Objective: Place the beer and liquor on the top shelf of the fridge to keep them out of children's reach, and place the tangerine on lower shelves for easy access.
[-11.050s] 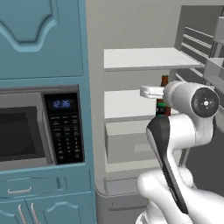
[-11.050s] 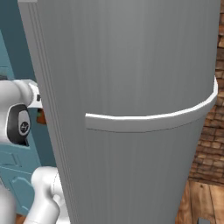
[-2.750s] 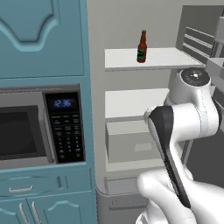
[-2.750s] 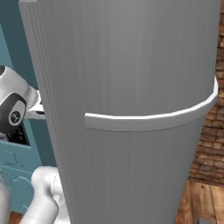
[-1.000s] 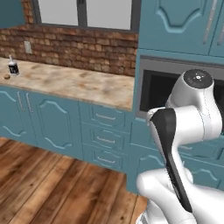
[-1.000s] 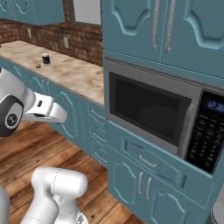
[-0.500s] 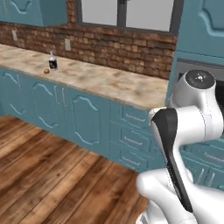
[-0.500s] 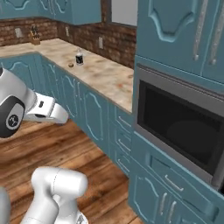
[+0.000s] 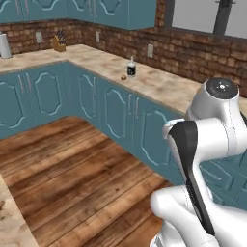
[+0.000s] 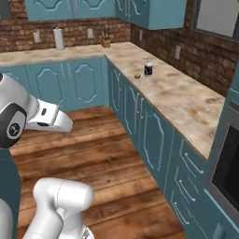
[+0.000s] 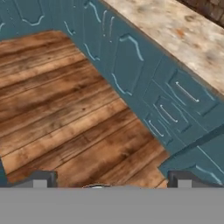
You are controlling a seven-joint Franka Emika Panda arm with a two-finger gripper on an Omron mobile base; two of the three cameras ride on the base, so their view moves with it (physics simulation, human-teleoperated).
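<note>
The liquor [image 9: 131,67] [image 10: 148,69], a clear squarish bottle with a black label, stands upright on the speckled beige counter [image 9: 159,84] [image 10: 177,93] along the brick wall. Just beside it lies the small orange-tan tangerine [image 9: 124,76] [image 10: 137,75]. My gripper [image 11: 111,181] is open with nothing between its fingertips [image 11: 41,179]. It hangs over the wooden floor in front of the teal cabinets, well away from both objects. The beer, the fridge, its top shelf and lower shelves are out of view.
Teal base cabinets [image 9: 111,111] [image 10: 140,121] run in an L under the counter. A paper towel roll [image 10: 59,38] and a knife block [image 9: 59,44] stand at the far corner. A microwave [image 10: 231,172] sits at the right edge. Wooden floor [image 9: 72,164] lies open ahead.
The whole picture has shifted as the base turns: the counter with the liquor and tangerine has slid further right into view. The arm keeps its pose and the gripper stays open.
</note>
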